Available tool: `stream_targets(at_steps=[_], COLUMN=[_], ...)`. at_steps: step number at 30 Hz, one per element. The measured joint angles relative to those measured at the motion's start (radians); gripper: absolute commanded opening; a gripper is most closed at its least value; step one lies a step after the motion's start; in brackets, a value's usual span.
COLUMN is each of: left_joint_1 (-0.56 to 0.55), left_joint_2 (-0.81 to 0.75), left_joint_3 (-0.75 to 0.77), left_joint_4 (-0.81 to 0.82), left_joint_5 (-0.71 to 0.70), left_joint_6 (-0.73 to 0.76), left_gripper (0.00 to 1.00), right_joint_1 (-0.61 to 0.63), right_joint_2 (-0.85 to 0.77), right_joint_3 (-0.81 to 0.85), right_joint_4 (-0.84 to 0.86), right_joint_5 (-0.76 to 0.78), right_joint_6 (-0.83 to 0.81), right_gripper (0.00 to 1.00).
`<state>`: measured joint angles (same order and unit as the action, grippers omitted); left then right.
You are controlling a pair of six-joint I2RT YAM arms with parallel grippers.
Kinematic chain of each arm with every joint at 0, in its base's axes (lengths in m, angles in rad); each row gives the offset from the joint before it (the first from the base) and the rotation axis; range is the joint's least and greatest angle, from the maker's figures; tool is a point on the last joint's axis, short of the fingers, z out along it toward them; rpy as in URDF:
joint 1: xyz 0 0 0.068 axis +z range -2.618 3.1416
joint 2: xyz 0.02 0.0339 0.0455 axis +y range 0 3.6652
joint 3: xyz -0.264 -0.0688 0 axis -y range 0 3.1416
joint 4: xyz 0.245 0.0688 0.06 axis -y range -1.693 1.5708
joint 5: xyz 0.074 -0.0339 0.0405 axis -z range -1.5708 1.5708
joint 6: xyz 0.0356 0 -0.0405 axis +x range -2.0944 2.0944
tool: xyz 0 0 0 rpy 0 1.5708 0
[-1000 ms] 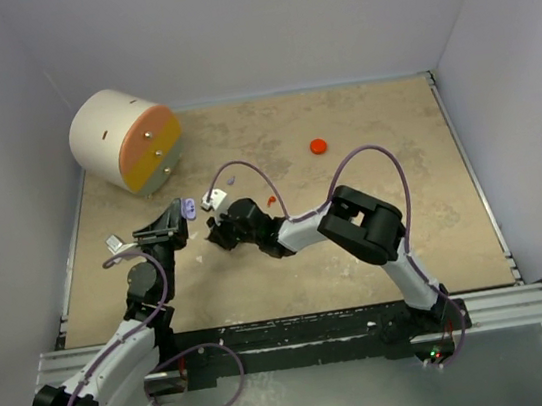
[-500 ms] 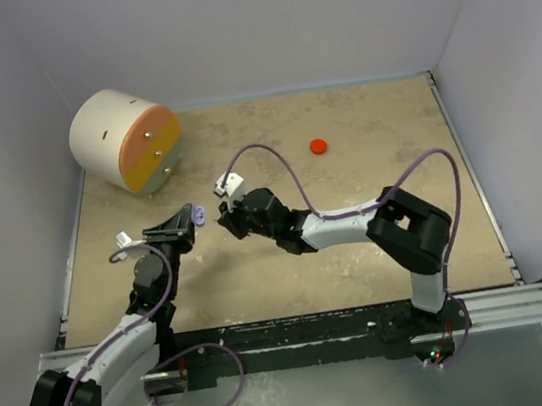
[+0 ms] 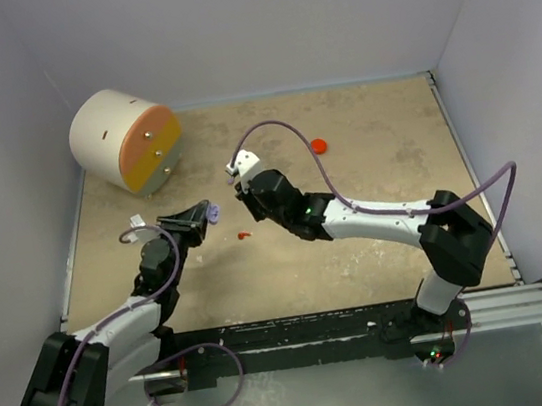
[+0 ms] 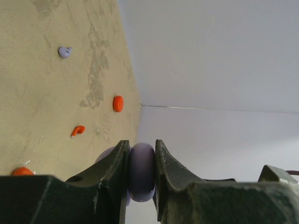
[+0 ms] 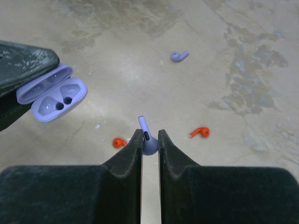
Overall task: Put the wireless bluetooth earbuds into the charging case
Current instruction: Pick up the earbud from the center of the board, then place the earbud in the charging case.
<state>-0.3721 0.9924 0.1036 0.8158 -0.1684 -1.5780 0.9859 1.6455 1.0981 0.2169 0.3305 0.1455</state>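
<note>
My left gripper (image 4: 141, 144) is shut on the lavender charging case (image 4: 141, 170), gripping its two flat sides. The case (image 5: 52, 98) hangs open, both sockets empty, left of and apart from my right gripper (image 5: 150, 135). That gripper is shut on a lavender earbud (image 5: 148, 140) with its stem pointing up. A second lavender earbud (image 5: 179, 56) lies farther off on the table. Two red earbuds (image 5: 200, 132) (image 5: 119, 142) lie below the gripper. In the top view the left gripper (image 3: 197, 218) and right gripper (image 3: 246, 191) face each other, with a red earbud (image 3: 243, 235) between them.
A small red disc (image 3: 318, 144) lies behind the right arm. A large white cylinder with an orange and yellow face (image 3: 126, 140) stands at the back left corner. White walls enclose the tan table (image 3: 398, 175) on three sides.
The right gripper lifted and moved back and to the right with the lavender earbud, its arm stretching out. The left gripper swung the case to the right. One red earbud is now uncovered.
</note>
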Motion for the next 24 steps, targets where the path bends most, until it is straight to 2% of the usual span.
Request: stream_targets(at_steps=[12, 24], left_joint_1=[0.000, 0.000], left_joint_2=[0.081, 0.136], left_joint_3=[0.037, 0.049], left_joint_4=[0.015, 0.027], left_joint_5=[0.032, 0.036], left_joint_6=[0.010, 0.027], left_gripper=[0.00, 0.00], right_joint_1=[-0.015, -0.015], right_joint_2=[0.046, 0.229], right_joint_3=[0.358, 0.520], right_joint_4=[-0.353, -0.610], right_joint_5=[0.021, 0.020], right_joint_6=[-0.059, -0.106], right_gripper=[0.00, 0.00])
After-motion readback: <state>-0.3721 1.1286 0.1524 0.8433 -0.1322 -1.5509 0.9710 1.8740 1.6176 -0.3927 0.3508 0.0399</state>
